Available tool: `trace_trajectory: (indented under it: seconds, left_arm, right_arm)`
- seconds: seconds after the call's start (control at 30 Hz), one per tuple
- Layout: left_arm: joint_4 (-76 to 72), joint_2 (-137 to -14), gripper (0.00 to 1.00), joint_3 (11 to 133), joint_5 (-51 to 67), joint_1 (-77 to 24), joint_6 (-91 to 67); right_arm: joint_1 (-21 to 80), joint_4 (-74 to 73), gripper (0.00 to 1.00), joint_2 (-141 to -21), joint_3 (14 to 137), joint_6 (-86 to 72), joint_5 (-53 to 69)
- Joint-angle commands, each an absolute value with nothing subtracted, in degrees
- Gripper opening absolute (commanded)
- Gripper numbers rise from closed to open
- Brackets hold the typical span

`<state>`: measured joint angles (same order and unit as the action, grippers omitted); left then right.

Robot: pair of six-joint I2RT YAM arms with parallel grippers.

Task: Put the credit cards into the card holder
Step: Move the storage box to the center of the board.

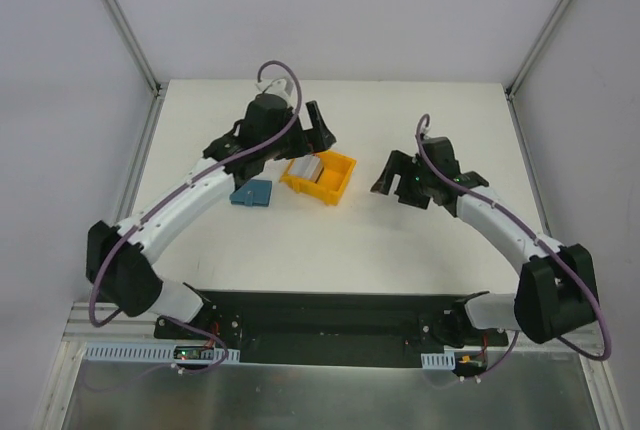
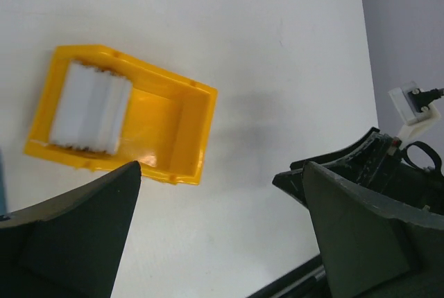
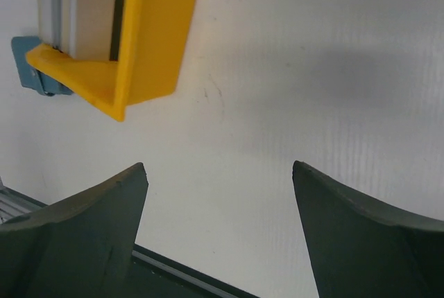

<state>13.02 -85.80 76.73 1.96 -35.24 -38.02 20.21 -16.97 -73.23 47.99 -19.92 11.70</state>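
**The credit cards** [image 1: 308, 167] lie as a pale stack at one end of the yellow bin [image 1: 343, 182]. In the left wrist view the stack is blurred, so single cards cannot be counted.

**The card holder** [image 1: 251, 193] is a teal wallet lying flat on the desk [image 1: 400, 245], just beside the bin's left corner. It does not touch the bin; whether it lies open cannot be told.

**The left fingers** [image 1: 318, 130] are spread wide and empty. They hang over the bin's far side, nearest the cards.

**The right fingers** [image 1: 398, 182] are likewise spread and empty. They hang above bare desk to the right of the bin.

**Step in hand (judged):** fetching a first card from the bin, with none yet in the wallet.

**Good practice:**
- Bring the left fingers down inside the walls, set across the stack's shorter span.
- Pinch only the top card by its edges, since thin flat cards tend to lift together or slip.
- Brace the bin with the right fingers, because it is light and may skate or tip when pushed.
- Make sure a wallet pocket is exposed before carrying the card across.
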Motion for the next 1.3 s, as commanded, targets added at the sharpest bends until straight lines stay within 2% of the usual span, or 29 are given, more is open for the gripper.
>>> trace_trajectory:
  seconds: [0.0,0.27,0.57,0.97,1.27]
  left_arm:
    - [16.5,-76.5,0.99,68.6,-9.3,-30.7,-34.6]
    - [17.2,-63.5,0.99,54.2,-4.2,-16.7,-35.8]
    - [18.5,-60.6,0.99,49.4,-3.5,-14.1,-35.0]
    - [19.1,-61.9,0.99,49.1,-2.2,-13.6,-34.5]
    - [19.1,-62.7,0.99,49.1,-1.7,-13.4,-34.7]
  right_arm:
    - [25.7,-16.5,0.86,-80.5,58.3,-22.3,6.3]
    - [29.8,-22.8,0.86,-96.1,74.9,-22.2,0.4]
    - [31.1,-26.7,0.82,-107.8,85.5,-20.2,0.6]
    - [32.4,-27.7,0.65,-111.1,86.0,-19.6,-2.0]
    - [32.6,-27.9,0.57,-110.8,85.5,-16.8,-3.9]
